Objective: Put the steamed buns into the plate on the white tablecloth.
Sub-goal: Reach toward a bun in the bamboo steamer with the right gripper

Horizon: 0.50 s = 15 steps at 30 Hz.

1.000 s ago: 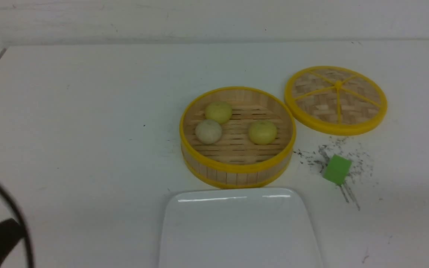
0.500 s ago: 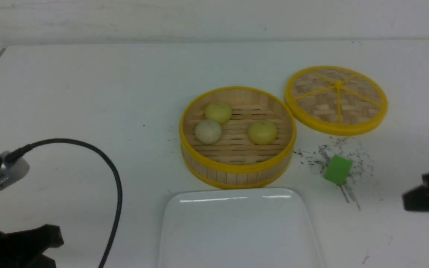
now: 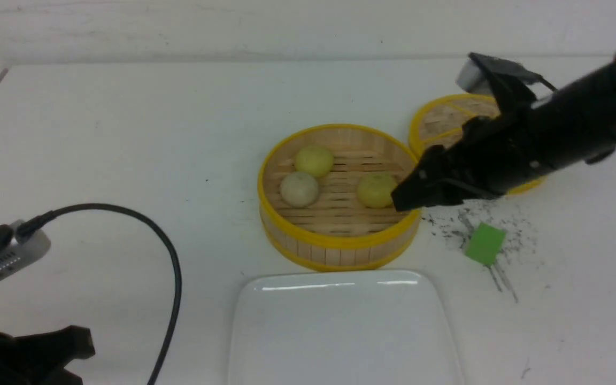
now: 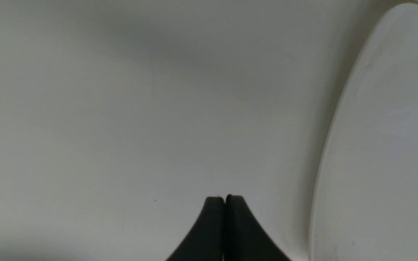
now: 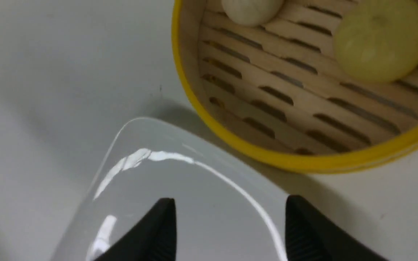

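Note:
Three steamed buns lie in a round yellow-rimmed bamboo steamer (image 3: pixel 340 243): a pale yellow one (image 3: pixel 314 160) at the back, a beige-white one (image 3: pixel 299 189) on the left, and another yellow one (image 3: pixel 376 190) on the right. The white plate (image 3: pixel 340 280) sits bare in front of the steamer on the white tablecloth (image 3: pixel 126 133). My right gripper (image 3: pixel 404 199) hovers open and holding nothing at the steamer's right rim, beside the right yellow bun (image 5: pixel 381 40). In the right wrist view its fingertips (image 5: pixel 167 208) frame the plate's corner (image 5: pixel 180 181). My left gripper (image 4: pixel 225 198) is shut, low over the cloth left of the plate (image 4: pixel 383 145).
The woven steamer lid (image 3: pixel 439 123) lies at the back right, partly hidden by my right arm. A green cube (image 3: pixel 483 243) sits on black scuffs right of the steamer. My left wrist's camera and looping cable (image 3: pixel 171 278) hang over the near left.
My right arm swept in from the right edge to the steamer's right rim and its jaws opened. The left arm lowered at the near left, then held still.

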{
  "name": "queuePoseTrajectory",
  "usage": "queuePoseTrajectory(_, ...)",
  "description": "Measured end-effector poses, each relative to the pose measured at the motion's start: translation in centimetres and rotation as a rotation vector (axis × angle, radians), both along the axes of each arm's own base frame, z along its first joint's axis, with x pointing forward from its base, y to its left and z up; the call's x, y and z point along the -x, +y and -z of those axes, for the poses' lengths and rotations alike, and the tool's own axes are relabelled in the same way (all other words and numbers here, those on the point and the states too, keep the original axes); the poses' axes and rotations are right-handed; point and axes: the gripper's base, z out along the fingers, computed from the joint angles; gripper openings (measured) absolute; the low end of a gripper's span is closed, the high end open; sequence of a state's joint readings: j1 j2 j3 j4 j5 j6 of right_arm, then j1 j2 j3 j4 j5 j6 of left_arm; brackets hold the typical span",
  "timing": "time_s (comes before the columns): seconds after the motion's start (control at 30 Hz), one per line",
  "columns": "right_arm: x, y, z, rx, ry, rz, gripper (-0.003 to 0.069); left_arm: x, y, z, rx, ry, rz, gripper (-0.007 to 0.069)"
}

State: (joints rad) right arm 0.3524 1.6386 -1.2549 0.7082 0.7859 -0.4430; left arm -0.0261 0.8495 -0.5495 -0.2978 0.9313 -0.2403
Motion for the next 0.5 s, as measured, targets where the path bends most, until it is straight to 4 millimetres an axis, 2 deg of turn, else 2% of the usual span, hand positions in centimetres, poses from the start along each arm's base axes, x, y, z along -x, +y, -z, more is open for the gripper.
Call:
queuePoseTrajectory(0.13, -2.7, 2.2, 1.2, 0.145, -0.032, -0.043, 0.0488, 0.0, 0.0, 0.0, 0.001, 0.004, 0.001, 0.0039)
queuePoseTrajectory(0.17, -3.6, 2.8, 2.0, 0.201, -0.032, -0.042, 0.0500, 0.0, 0.0, 0.0, 0.001, 0.004, 0.001, 0.0052)
queuePoseTrajectory(0.23, -4.3, 3.2, 2.4, 0.247, -0.049, -0.044, 0.0507, 0.0, 0.0, 0.0, 0.001, 0.004, 0.001, 0.0067)
queuePoseTrajectory(0.33, -6.9, 4.0, 4.6, 0.346, -0.082, 0.002, 0.0513, 0.0, 0.0, 0.0, 0.001, 0.004, 0.002, 0.0122)
queuePoseTrajectory(0.4, -7.5, 4.1, 5.3, 0.366, -0.094, 0.018, 0.0513, 0.0, 0.0, 0.0, 0.001, 0.003, 0.003, 0.0146)
queuePoseTrajectory(0.43, -8.4, 4.1, 6.6, 0.391, -0.105, 0.041, 0.0512, 0.0, 0.0, 0.0, 0.001, 0.003, 0.003, 0.0183)
queuePoseTrajectory(0.5, -9.0, 4.2, 7.9, 0.407, -0.102, 0.055, 0.0501, 0.0, 0.0, 0.0, 0.001, 0.003, 0.003, 0.0221)
